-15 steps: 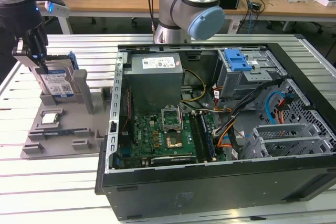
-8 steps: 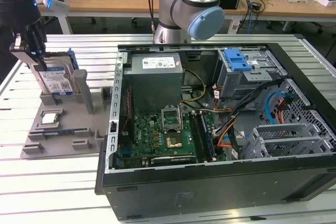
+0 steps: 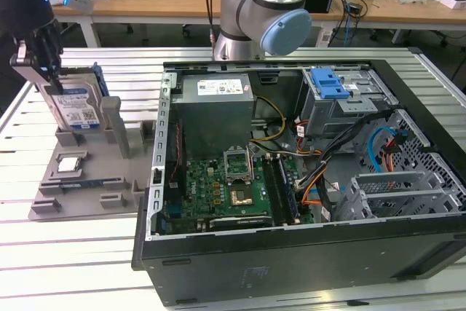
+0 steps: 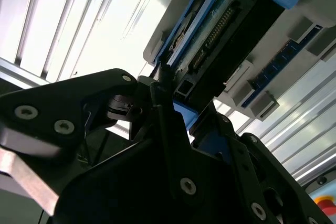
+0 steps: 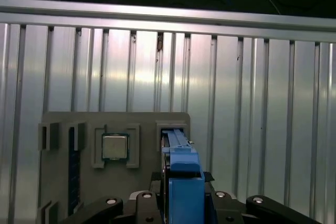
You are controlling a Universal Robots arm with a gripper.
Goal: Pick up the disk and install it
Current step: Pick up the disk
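Observation:
The disk, silver with a blue-and-white label and blue rails, stands on edge in a slot of the grey holder at the exterior view's left. My gripper comes down on its top edge, one finger on each side, and is shut on the disk. In the first wrist view the disk's blue rail runs out from between the fingers of my gripper. The second wrist view shows the disk's connector edge just beyond the black fingers.
A small square processor chip lies in the holder beside the disk. The open computer case fills the exterior view's middle and right, with a drive cage under a blue latch. The arm's base stands behind the case.

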